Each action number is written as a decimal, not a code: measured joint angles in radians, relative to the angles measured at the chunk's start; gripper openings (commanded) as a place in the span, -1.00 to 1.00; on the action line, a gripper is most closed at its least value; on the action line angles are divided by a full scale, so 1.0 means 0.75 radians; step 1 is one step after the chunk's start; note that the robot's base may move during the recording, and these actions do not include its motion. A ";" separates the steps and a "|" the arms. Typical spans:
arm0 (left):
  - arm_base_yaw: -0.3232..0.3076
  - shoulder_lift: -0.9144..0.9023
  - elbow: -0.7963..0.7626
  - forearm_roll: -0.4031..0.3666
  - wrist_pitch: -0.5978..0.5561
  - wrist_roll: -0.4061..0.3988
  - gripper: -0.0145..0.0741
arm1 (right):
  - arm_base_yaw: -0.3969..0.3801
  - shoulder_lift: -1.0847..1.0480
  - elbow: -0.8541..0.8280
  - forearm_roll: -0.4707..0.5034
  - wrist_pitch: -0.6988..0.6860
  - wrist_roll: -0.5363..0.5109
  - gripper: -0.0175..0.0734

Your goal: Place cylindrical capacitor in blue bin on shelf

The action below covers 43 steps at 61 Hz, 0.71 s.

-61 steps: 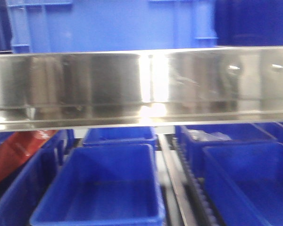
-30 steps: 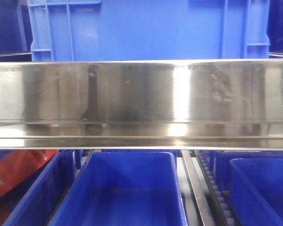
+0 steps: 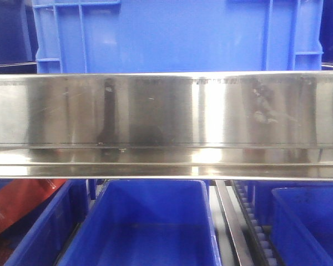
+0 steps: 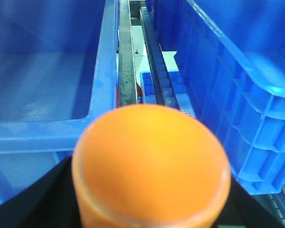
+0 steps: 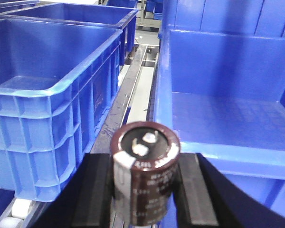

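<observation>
My right gripper (image 5: 145, 190) is shut on the cylindrical capacitor (image 5: 145, 175), a dark brown sleeve with a pale stripe and two pale terminals on top. It is held upright between the black pads (image 5: 97, 190), just in front of the low front lip of a blue bin (image 5: 228, 118) on the shelf. My left gripper (image 4: 149, 199) is shut on an orange cylinder (image 4: 149, 164), which hides most of its fingers. The shelf's mirror-like steel rail (image 3: 166, 116) spans the front view, with blue bins (image 3: 150, 233) below it. Neither gripper shows in the front view.
A tall blue crate (image 5: 47, 95) stands left of the capacitor, with a steel track (image 5: 128, 95) between it and the bin. Roller tracks (image 4: 156, 71) run between blue bins (image 4: 47, 76) in the left wrist view. A large blue crate (image 3: 172, 33) sits above the rail.
The front view has shifted: the steel rail sits lower and sharper in frame and the bins below have moved right. Since half a second ago almost nothing has moved.
</observation>
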 measured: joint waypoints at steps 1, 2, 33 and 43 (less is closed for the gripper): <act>-0.002 0.000 0.000 0.004 0.000 0.000 -0.92 | 0.000 0.000 0.000 0.000 0.000 0.000 -0.90; -0.011 0.000 0.000 0.008 0.000 0.000 -0.92 | 0.000 0.000 0.000 0.000 0.000 0.000 -0.90; -0.133 0.000 0.000 0.026 -0.001 0.000 -0.92 | 0.000 0.000 0.000 0.000 0.000 0.000 -0.90; -0.133 0.000 0.002 0.022 -0.055 0.000 -0.92 | 0.000 0.000 0.000 0.000 0.000 0.000 -0.90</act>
